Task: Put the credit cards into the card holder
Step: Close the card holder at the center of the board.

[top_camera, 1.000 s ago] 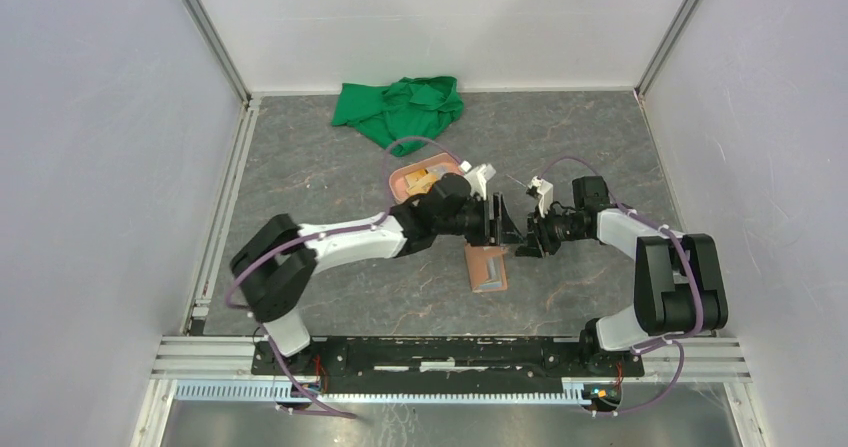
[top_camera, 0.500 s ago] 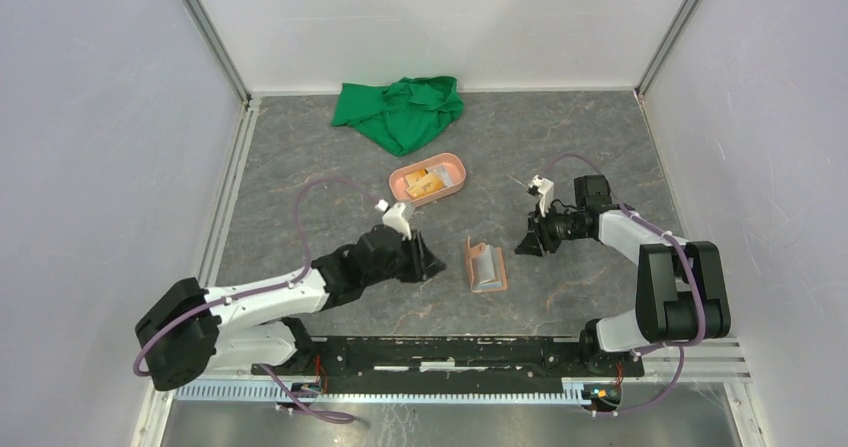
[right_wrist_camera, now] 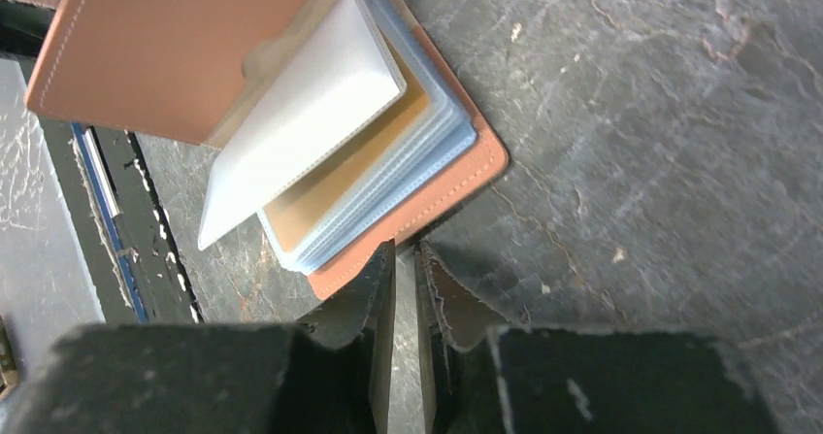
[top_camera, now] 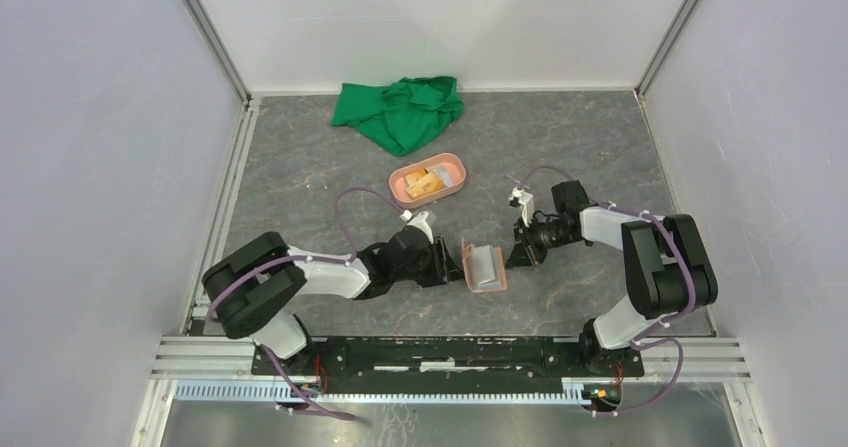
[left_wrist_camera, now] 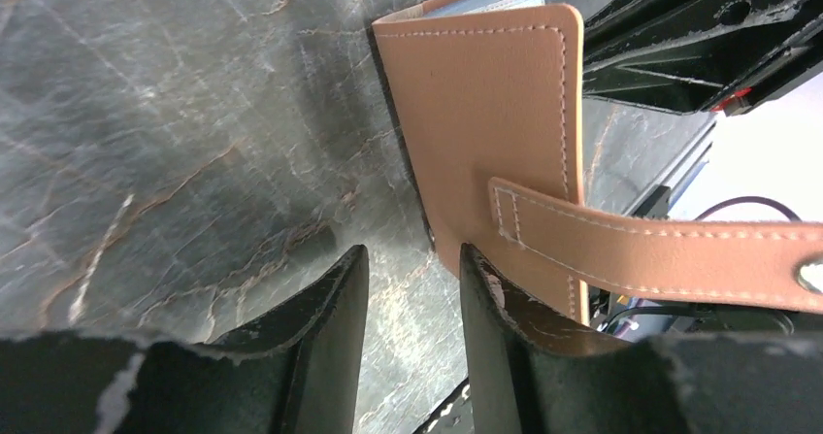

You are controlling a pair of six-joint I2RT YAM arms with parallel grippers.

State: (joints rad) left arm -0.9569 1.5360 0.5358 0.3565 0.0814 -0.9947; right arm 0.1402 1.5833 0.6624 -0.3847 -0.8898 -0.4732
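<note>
The small tan-brown leather folding card holder lies half open on the grey stone-patterned table, in the same spot as half a second ago, between the two grippers. The left gripper has moved in from farther left and now sits just beside the holder's raised cover. Its fingers are slightly apart with nothing between them, and the closing tab crosses in front of them. The right gripper has moved closer to the holder's right edge. Its fingers are almost together and hold nothing. The holder's clear plastic sleeves fan open. A salmon-pink oval tray and a crumpled green cloth lie well beyond.
</note>
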